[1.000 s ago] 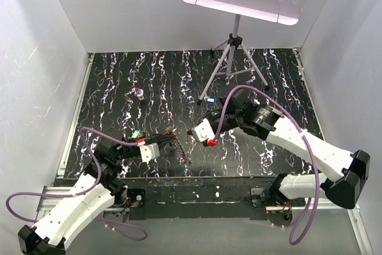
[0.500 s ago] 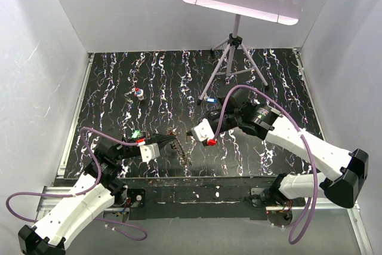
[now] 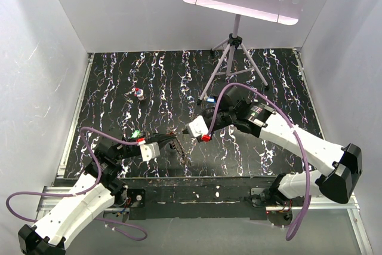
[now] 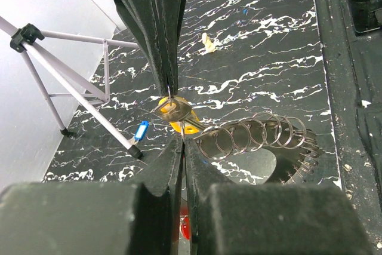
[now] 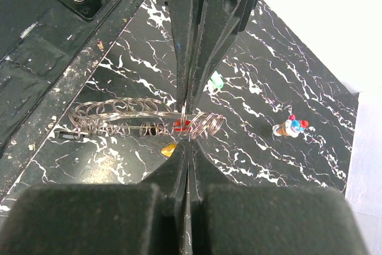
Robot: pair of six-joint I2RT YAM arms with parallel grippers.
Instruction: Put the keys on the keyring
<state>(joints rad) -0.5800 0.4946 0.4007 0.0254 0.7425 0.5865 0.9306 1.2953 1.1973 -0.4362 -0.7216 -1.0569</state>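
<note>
The keyring (image 4: 262, 141), a grey ring of wire loops, hangs well above the table's front half, and my left gripper (image 4: 182, 143) is shut on its end. My right gripper (image 4: 169, 88) faces it tip to tip, shut on the keyring's wire near a yellow key. In the right wrist view the keyring (image 5: 143, 117) runs leftward past my right gripper (image 5: 188, 146), with a red key (image 5: 182, 125) among its loops. In the top view both grippers meet near the keyring (image 3: 181, 147). A green key (image 5: 216, 82) and a blue key (image 4: 141, 129) lie on the table.
A grey tripod (image 3: 233, 58) with a perforated white plate stands at the back right; one foot is beside the blue key (image 3: 210, 100). A small red, blue and white cluster (image 3: 139, 94) lies at the back left. White walls enclose the black marbled table (image 3: 268, 76).
My right gripper has moved left and slightly back with the keyring's wire, closing on the left gripper. The left arm has hardly moved.
</note>
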